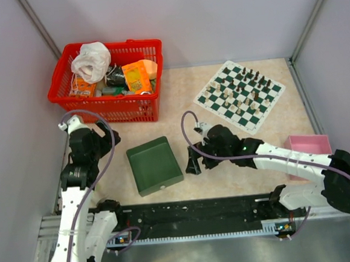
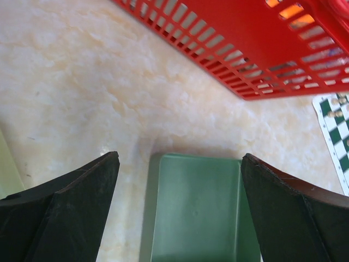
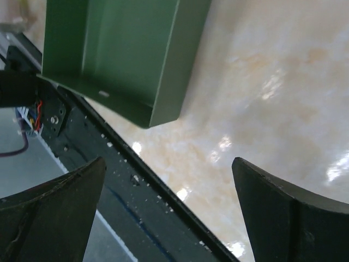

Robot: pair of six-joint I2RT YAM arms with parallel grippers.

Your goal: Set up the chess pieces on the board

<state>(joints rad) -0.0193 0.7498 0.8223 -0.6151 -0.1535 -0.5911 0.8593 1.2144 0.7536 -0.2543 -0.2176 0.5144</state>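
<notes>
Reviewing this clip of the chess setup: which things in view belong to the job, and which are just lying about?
Belongs to the job:
- the checked board at the far right of the table
- the chess pieces, black and cream, already on it

Just lying about:
- the red basket full of oddments
- the green tray between the arms
- the pink box at the right edge

The basket (image 1: 118,108) stands at the far left of the table (image 1: 178,94) (a bag (image 1: 90,60) and packets heaped in it). The board (image 1: 251,121) lies far right, chess pieces (image 1: 246,77) standing on it. The tray (image 1: 154,165) lies nearer, before the basket; a small bin (image 1: 306,143) sits at the right edge.
</notes>
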